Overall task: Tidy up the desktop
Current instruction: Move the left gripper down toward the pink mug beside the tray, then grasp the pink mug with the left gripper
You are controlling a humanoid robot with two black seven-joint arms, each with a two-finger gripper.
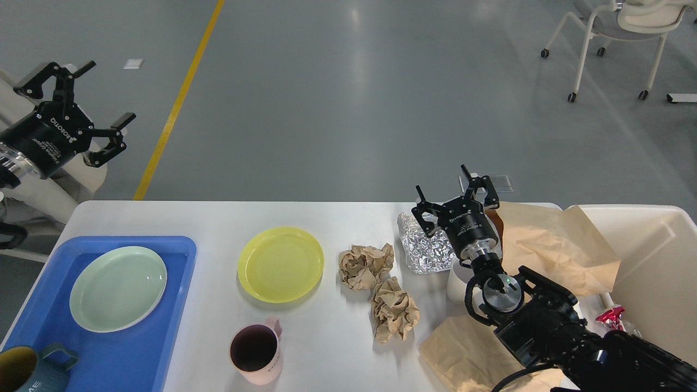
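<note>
White desktop (326,348) beneath right claw (454,198), fingers spread, empty. Left claw (90,106) at ten o'clock, likewise spread. Two plates, two mugs, two paper balls.

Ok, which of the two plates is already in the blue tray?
The pale green plate, lying flat inside the blue tray at the left. The yellow plate sits directly on the white desktop, right of the tray.

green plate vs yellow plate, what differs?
Place: the green plate sits inside the blue tray; the yellow plate lies straight on the desktop.
Colour: the green plate is pale mint, the yellow plate bright yellow-lime.
Size: the green plate looks slightly larger, though it is nearer the camera.
Shared: both are round, upright and empty.
</note>
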